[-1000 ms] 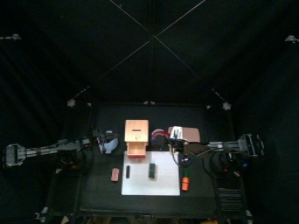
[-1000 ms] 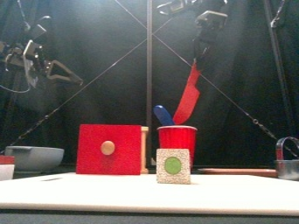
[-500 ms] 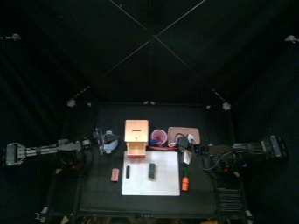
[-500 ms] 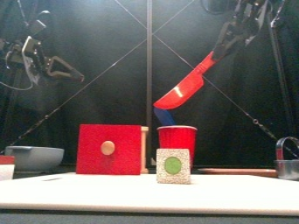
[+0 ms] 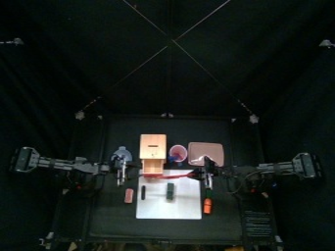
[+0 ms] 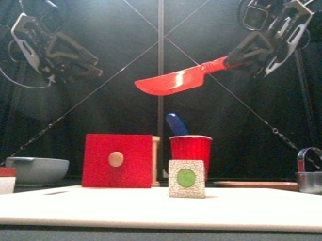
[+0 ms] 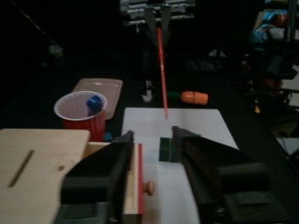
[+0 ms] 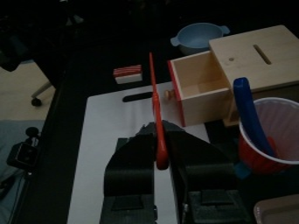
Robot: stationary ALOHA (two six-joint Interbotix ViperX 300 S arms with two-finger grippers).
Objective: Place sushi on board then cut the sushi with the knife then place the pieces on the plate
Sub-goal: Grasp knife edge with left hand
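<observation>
Sushi roll lies on the white cutting board, low in the middle of the top view, and looks uncut. At upper left of the front view the left gripper hangs high, near the wooden box, jaws apart and empty. Right of it the red knife reaches leftward, well above the roll and crosswise to it. Its handle is clamped in the right gripper. The cut should go best with the edge turned down over a seam between blocks and pressed straight down. The free gripper could pin one end against skidding.
</observation>
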